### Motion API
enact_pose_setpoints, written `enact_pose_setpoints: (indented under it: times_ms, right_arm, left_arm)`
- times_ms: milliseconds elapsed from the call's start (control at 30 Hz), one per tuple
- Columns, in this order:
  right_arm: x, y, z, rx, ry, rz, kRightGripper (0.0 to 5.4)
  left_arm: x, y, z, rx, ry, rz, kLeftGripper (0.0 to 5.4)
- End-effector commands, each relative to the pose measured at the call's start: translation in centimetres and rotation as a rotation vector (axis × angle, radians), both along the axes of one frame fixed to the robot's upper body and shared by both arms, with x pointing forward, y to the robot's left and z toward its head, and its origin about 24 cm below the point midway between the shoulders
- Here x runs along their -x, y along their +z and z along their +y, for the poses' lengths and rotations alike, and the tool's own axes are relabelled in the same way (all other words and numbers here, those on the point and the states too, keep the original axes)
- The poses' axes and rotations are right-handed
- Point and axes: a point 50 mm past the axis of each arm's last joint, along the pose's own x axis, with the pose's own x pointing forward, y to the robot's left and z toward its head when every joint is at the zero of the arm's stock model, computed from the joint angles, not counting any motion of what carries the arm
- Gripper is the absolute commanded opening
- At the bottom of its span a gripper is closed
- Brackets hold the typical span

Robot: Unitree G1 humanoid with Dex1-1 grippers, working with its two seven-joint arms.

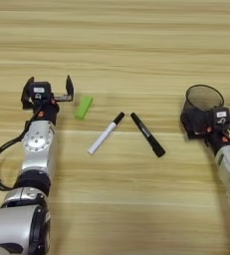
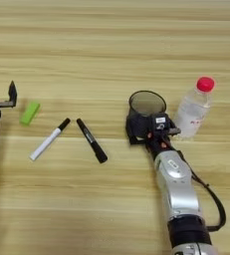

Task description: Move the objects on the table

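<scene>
On the table [image 1: 136,199], nearest me, I see the white marker [image 1: 105,133] and black marker pen [image 1: 147,134] lying apart. My left gripper [image 1: 47,92] is spread wide, empty, just beside the green block [image 1: 83,107]. My right gripper [image 2: 147,125] is open beside the mesh cup [image 2: 146,107]; a bottle [image 2: 193,107] stands beyond.

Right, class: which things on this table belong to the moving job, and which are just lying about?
Belong to the job:
green block
black marker pen
black mesh cup, with the right tool at it
left tool, open beside the block

Just lying about:
white marker
clear bottle with red cap
</scene>
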Motion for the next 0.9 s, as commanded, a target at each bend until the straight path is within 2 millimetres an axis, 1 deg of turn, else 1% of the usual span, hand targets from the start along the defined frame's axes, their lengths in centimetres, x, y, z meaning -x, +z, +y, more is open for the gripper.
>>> enact_pose_setpoints:
  times_ms: [33,267,367,433,567,700,900]
  right_arm:
    - [-0.6,0.4,0.3,-0.017,0.008,-0.026,5.37]
    - [-0.9,0.5,0.5,-0.028,0.012,-0.043,5.37]
    - [-0.9,0.5,0.6,-0.035,0.023,-0.051,4.89]
    - [-1.0,0.5,0.7,-0.038,0.032,-0.053,4.69]
    - [-0.9,0.2,0.9,-0.046,0.049,-0.038,4.64]
    - [-0.1,-0.4,1.4,-0.043,0.087,-0.018,4.63]
    - [1.6,-1.5,2.8,-0.040,0.154,0.040,4.63]
  left_arm:
    - [0.2,0.0,0.4,-0.009,0.003,-0.003,5.40]
    - [0.2,0.0,0.4,-0.009,0.004,-0.002,5.40]
    - [0.2,0.0,0.4,-0.009,0.004,-0.001,5.40]
    - [0.2,0.0,0.4,-0.008,0.004,0.001,5.40]
    - [0.1,-0.1,0.4,-0.007,0.005,0.002,5.40]
    - [0.1,-0.1,0.3,-0.006,0.005,0.001,5.40]
    - [0.1,0.0,0.1,-0.005,0.006,-0.002,5.40]
